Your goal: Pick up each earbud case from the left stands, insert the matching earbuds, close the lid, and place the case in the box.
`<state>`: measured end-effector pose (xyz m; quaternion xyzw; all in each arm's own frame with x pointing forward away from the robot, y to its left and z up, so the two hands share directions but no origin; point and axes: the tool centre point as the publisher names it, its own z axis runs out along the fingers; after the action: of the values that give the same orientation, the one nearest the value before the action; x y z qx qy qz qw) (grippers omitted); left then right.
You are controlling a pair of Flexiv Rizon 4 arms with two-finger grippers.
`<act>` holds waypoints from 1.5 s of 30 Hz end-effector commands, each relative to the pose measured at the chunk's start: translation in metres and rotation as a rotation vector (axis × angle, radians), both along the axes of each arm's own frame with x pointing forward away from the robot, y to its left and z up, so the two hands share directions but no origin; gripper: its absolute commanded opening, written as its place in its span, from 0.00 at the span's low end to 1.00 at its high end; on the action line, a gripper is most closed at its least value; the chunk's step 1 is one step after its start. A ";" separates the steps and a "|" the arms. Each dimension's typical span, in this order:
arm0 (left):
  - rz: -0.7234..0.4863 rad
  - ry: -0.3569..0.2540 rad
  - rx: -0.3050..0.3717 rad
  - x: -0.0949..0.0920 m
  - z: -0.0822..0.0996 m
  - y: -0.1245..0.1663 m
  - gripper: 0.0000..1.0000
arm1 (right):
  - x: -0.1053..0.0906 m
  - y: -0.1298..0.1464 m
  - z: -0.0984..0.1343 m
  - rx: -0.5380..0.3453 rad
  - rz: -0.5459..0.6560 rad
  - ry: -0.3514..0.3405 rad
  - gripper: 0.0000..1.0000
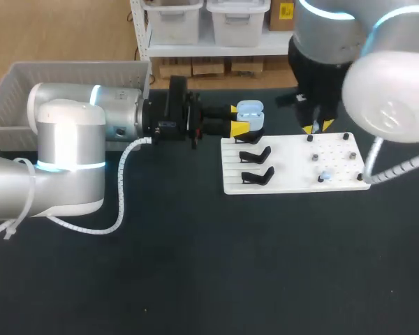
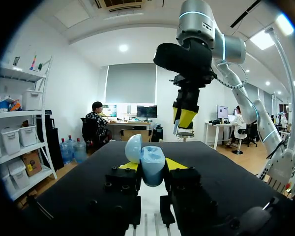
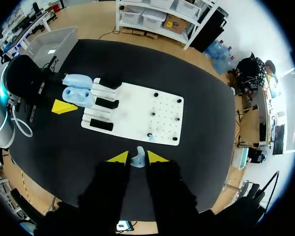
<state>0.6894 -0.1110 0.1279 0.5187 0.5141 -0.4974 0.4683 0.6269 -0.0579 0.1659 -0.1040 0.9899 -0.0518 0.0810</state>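
I am working the insertion step. My left gripper (image 1: 238,119) is pinching the pale blue earbud case (image 1: 250,112) from both sides with its lid swung open. It is holding the case at the 11 o'clock corner of the white board (image 1: 293,150), at 12 o'clock from the black stands (image 1: 255,155). My right gripper (image 1: 317,127) is hanging over the board at 3 o'clock from the case and well apart from it. In its wrist view, its yellow tips are squeezing a small blue earbud (image 3: 137,159).

The case is sitting mouth-up, with the lid tipping back toward 12 o'clock. Its longer side seems to be running from 9 to 3 o'clock, in line with my left fingers. I cannot tell which way the earbud's stem is pointing.

As I judge it, the next move is carrying the earbud toward 9 o'clock until it is over the open mouth. After that I am lining it up with its well and lowering it gently. Another earbud (image 1: 323,176) is waiting on the board at its 4 o'clock side, and the grey box (image 1: 28,84) is lying far off at 9 o'clock.
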 end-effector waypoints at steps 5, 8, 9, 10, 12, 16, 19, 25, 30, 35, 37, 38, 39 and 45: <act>0.006 -0.004 -0.003 -0.003 -0.001 0.000 0.00 | 0.001 0.000 0.001 -0.001 -0.001 0.006 0.00; 0.006 -0.001 -0.007 -0.007 -0.001 -0.001 0.00 | 0.001 0.000 0.001 -0.001 -0.001 0.006 0.00; 0.005 0.000 -0.006 -0.009 -0.002 -0.001 0.00 | 0.001 0.000 0.001 -0.001 -0.001 0.006 0.00; 0.004 0.001 -0.006 -0.010 -0.002 -0.002 0.00 | 0.001 0.000 0.001 -0.001 -0.001 0.006 0.00; 0.004 -0.002 -0.005 -0.012 -0.002 -0.003 0.00 | 0.001 0.000 0.001 -0.001 -0.001 0.006 0.00; 0.017 -0.019 -0.013 -0.014 -0.001 -0.003 0.00 | 0.001 0.000 0.001 -0.001 -0.001 0.006 0.00; 0.022 -0.025 -0.019 -0.017 -0.002 -0.003 0.00 | 0.003 0.005 0.001 -0.004 -0.045 0.030 0.00; 0.018 -0.043 -0.026 -0.023 -0.003 -0.005 0.00 | 0.007 0.016 0.014 0.016 -0.165 0.018 0.00; 0.008 -0.044 -0.035 -0.026 -0.005 -0.006 0.00 | 0.009 0.028 0.022 0.023 -0.247 0.015 0.00; -0.004 -0.050 -0.020 -0.027 -0.007 -0.006 0.00 | 0.008 0.037 0.023 -0.023 -0.335 0.023 0.00; -0.008 -0.049 -0.019 -0.027 -0.009 -0.006 0.00 | 0.007 0.038 0.023 -0.030 -0.373 0.024 0.00; -0.009 -0.049 -0.017 -0.027 -0.009 -0.006 0.00 | 0.006 0.040 0.022 -0.035 -0.388 0.023 0.00; -0.011 -0.048 -0.016 -0.027 -0.009 -0.006 0.00 | 0.006 0.041 0.022 -0.033 -0.399 0.023 0.00; -0.034 -0.051 -0.008 -0.024 -0.009 -0.008 0.00 | 0.000 0.049 0.022 -0.005 -0.436 0.012 0.00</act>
<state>0.6605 -0.1175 0.1193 0.5348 0.4932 -0.4916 0.4786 0.6296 -0.0106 0.1881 0.1101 0.9897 -0.0698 0.0599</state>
